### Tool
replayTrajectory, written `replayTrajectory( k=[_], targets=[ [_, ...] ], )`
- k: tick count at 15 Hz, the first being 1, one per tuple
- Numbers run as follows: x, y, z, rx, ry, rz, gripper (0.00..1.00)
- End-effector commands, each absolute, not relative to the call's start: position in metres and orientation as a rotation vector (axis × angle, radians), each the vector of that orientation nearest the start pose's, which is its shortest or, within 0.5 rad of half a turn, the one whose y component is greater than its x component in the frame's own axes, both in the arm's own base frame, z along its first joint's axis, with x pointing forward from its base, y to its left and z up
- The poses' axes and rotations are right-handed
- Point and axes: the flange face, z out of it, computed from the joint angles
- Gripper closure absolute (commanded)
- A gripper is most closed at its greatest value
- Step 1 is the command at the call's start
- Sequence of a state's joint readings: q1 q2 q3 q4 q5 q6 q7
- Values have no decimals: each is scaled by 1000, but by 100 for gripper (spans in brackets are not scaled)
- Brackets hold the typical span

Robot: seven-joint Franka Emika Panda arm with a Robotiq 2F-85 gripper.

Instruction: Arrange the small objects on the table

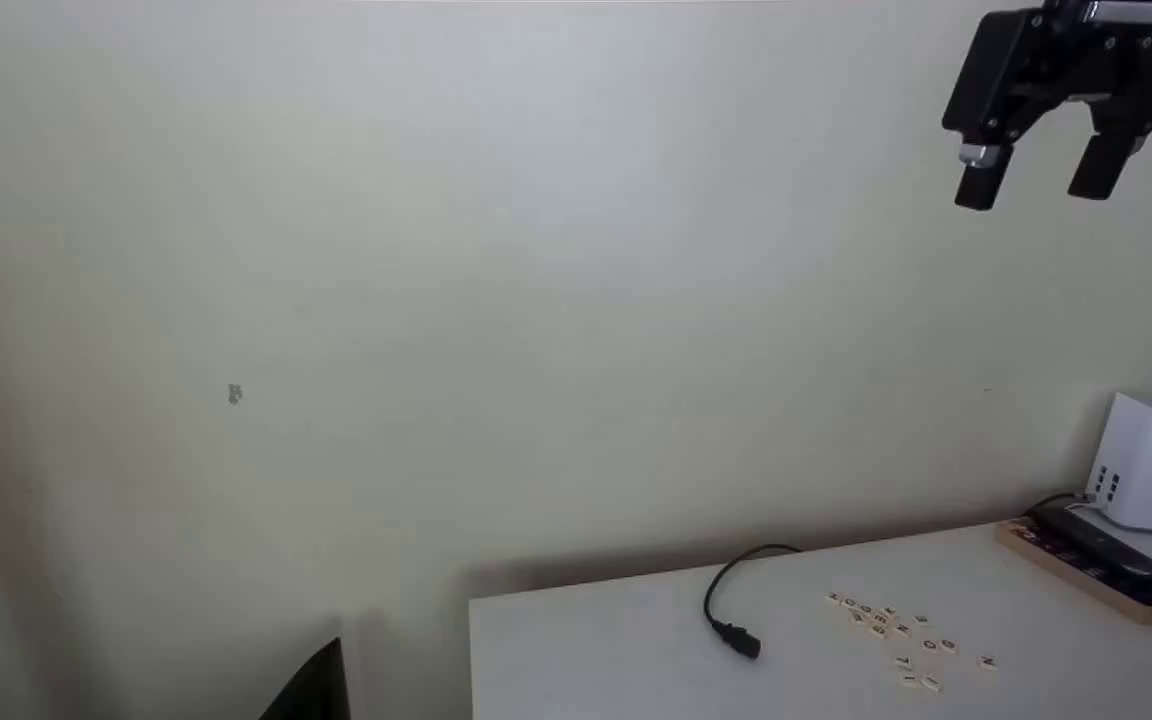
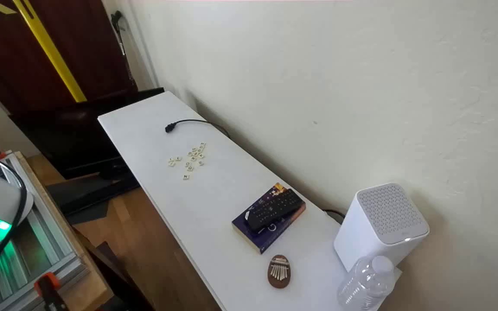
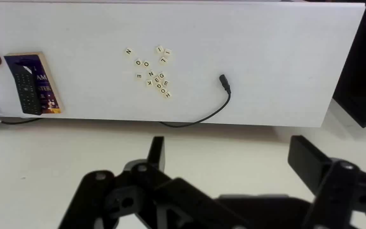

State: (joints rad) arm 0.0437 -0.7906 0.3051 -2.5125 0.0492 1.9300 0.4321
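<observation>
The small objects are pale letter tiles, several of them, scattered loosely in a cluster on the white table (image 3: 265,63). In the wrist view one tile with an N (image 3: 128,51) lies apart from the group. The tiles also show in both exterior views, with a tile (image 1: 929,646) near the table's middle and a tile (image 2: 186,177) closest to the front edge. My gripper (image 3: 229,144) stands open with nothing between its fingers. In an exterior view the gripper (image 1: 1036,190) hangs high above the table and far from the tiles, pointing down.
A black cable (image 2: 197,120) with a plug lies beside the tiles and runs off the wall-side edge. A book (image 2: 270,216) carries a remote (image 2: 272,209). Near them are a small brown thumb piano (image 2: 279,271), a white device (image 2: 378,224) and a clear bottle (image 2: 365,285). A wall runs behind.
</observation>
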Motion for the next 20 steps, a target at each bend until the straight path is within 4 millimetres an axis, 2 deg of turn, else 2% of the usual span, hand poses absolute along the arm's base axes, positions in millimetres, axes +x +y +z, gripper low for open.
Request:
replayTrajectory(
  k=[1,5,9,10,12,18,19,20],
  targets=[
    [315,134,539,-3204,262,-371,0],
    [315,134,539,-3204,262,-371,0],
    [326,90,505,-3177,606,-310,0],
    [326,77,497,-3158,709,-346,0],
    [327,55,485,-3108,807,-353,0],
    [334,-2,431,-3008,884,-316,0],
    [345,-9,431,-3003,885,-304,0],
    [346,-16,421,-2993,893,-290,0]
  ],
)
